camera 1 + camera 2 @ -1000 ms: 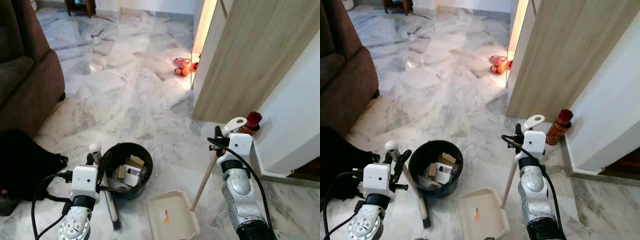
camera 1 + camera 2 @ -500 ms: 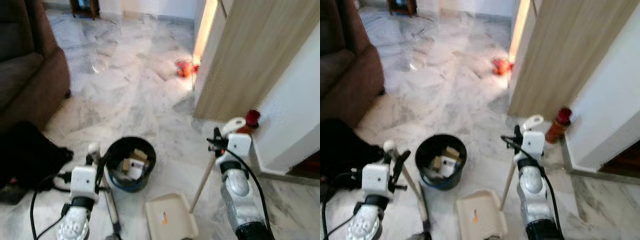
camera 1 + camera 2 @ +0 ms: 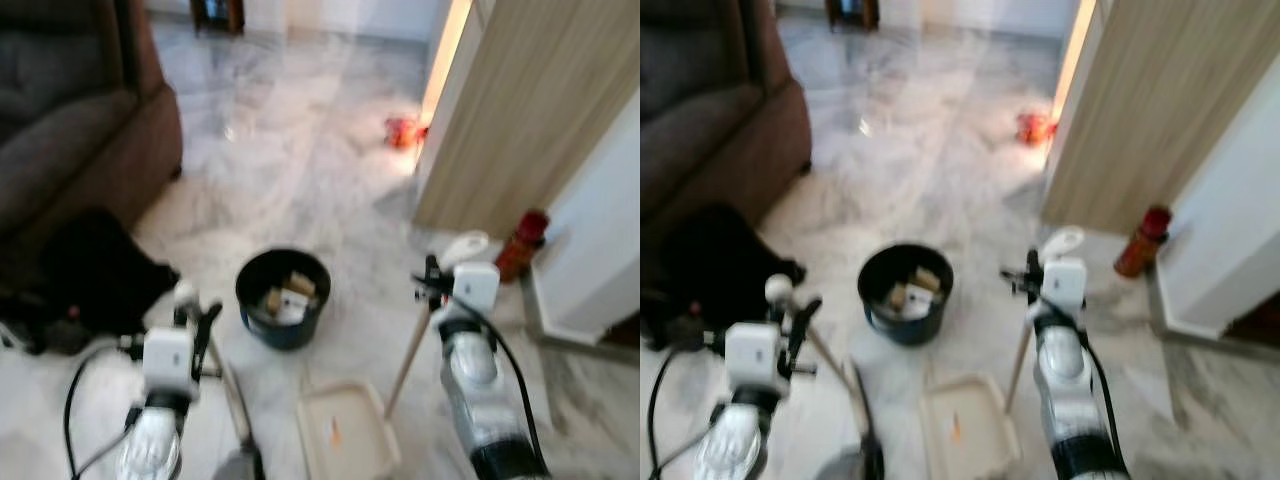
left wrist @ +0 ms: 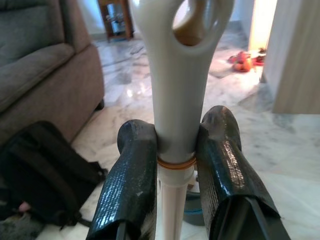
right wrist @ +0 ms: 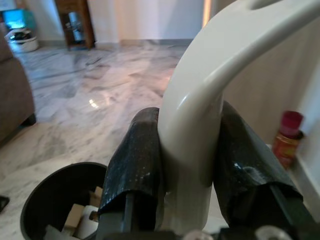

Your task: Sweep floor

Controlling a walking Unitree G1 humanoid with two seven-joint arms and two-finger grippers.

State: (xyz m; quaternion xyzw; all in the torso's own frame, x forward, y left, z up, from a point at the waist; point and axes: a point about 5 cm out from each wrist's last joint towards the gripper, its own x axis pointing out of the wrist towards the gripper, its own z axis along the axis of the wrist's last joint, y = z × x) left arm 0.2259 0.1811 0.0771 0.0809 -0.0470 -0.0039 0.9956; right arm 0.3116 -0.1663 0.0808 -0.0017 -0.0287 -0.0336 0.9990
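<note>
My left gripper (image 3: 192, 308) is shut on the white handle of a broom (image 4: 176, 100); its stick runs down to the bristles (image 3: 243, 464) at the bottom edge of the eye views. The right gripper (image 3: 436, 280) is shut on the cream looped handle (image 5: 200, 130) of a dustpan. Its wooden pole (image 3: 406, 356) slants down to the cream pan (image 3: 345, 438) lying flat on the marble floor (image 3: 290, 170) between my arms. A black bin (image 3: 284, 295) holding paper and cardboard scraps stands just beyond the pan.
A brown sofa (image 3: 70, 120) fills the left side, with a black bag (image 3: 90, 275) on the floor before it. A wooden door panel (image 3: 520, 120) and white wall stand at right, a red bottle (image 3: 524, 238) at their foot. Orange-red objects (image 3: 403, 130) lie by the doorway.
The whole view has shifted and blurred: the camera has pulled back and turned left, so the bin sits farther off and more sofa and bag show. Both grippers keep their holds.
</note>
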